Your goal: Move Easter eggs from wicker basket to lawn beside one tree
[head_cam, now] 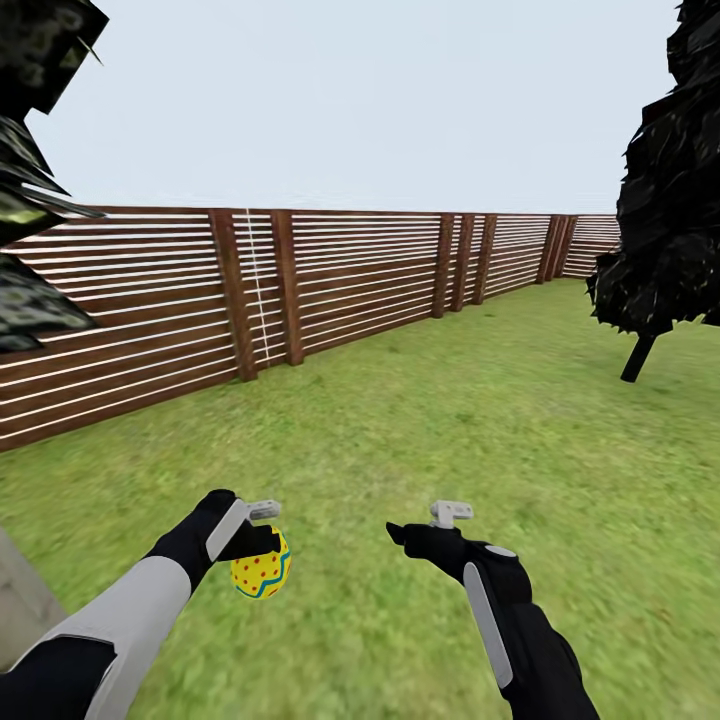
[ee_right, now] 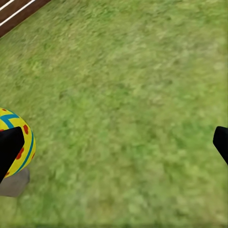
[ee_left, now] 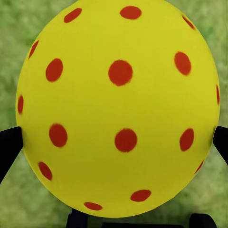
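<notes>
Mottled green lawn (head_cam: pixel 480 420) stretches away to a brown fence (head_cam: pixel 330 290) of horizontal wooden slats, under a pale sky. At the head view's right a dark, thin-stemmed columnar tree (head_cam: pixel 670 190) stands on the grass, and dark angular foliage (head_cam: pixel 30 150) with whitish-green blotches hangs in at the upper left above a pale grey-brown trunk (head_cam: pixel 20 600) at the lower left edge. The left gripper (head_cam: pixel 262 553) is held out low over the grass and pinches a yellow egg (head_cam: pixel 261 572) with red dots and a blue line near its lower end; in the left wrist view the egg (ee_left: pixel 118 109) sits between the two dark fingertips (ee_left: pixel 8 145), which press its sides. The right gripper (head_cam: pixel 415 530) is held over the lawn well apart from the left one, its fingers (ee_right: pixel 9 147) spread wide with nothing between them, bare grass (ee_right: pixel 123 109) below.
</notes>
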You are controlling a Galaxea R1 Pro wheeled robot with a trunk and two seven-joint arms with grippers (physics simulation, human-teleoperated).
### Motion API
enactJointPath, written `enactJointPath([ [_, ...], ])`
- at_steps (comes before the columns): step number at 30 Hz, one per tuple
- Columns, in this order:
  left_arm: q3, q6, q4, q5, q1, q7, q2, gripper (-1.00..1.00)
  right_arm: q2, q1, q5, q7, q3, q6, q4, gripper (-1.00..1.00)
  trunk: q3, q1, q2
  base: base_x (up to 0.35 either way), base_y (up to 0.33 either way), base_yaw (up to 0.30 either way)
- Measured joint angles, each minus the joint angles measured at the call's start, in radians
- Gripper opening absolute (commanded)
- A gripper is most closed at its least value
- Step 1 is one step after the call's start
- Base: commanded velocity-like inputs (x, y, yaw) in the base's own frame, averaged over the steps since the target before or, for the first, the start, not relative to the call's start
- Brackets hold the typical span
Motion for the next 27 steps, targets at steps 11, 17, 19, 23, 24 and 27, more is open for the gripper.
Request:
enactJointPath([
  [11, 0.000, 0.002, 0.000, -0.001, 0.000, -0.001, -0.001, -1.00, 0.000, 0.000, 0.000, 0.000, 0.000, 0.001, 0.000, 1.00, -0.034, 0.042, -0.077, 0.000, 0.000, 0.000],
  [17, 0.000, 0.003, 0.000, 0.000, 0.000, -0.004, -0.001, -1.00, 0.000, 0.000, 0.000, 0.000, 0.000, 0.001, 0.000, 1.00, -0.053, 0.065, -0.119, 0.000, 0.000, 0.000],
  [19, 0.000, 0.004, 0.000, 0.000, 0.000, -0.008, -0.001, -1.00, 0.000, 0.000, 0.000, 0.000, 0.000, 0.001, 0.000, 1.00, -0.060, 0.073, -0.133, 0.000, 0.000, 0.000],
  [23, 0.000, 0.010, 0.000, 0.002, 0.000, -0.014, -0.001, -1.00, 0.000, 0.000, 0.000, 0.000, 0.000, 0.001, 0.000, 1.00, -0.072, 0.088, -0.161, 0.000, 0.000, 0.000],
  [24, 0.000, 0.012, 0.000, 0.003, 0.000, -0.019, -0.001, -1.00, 0.000, 0.000, 0.000, 0.000, 0.000, 0.001, 0.000, 1.00, -0.075, 0.092, -0.168, 0.000, 0.000, 0.000],
  [27, -0.001, 0.012, 0.000, 0.001, 0.000, -0.056, 0.000, -1.00, 0.000, 0.000, 0.000, 0.000, 0.000, 0.000, 0.000, 1.00, -0.085, 0.104, -0.189, 0.000, 0.000, 0.000],
])
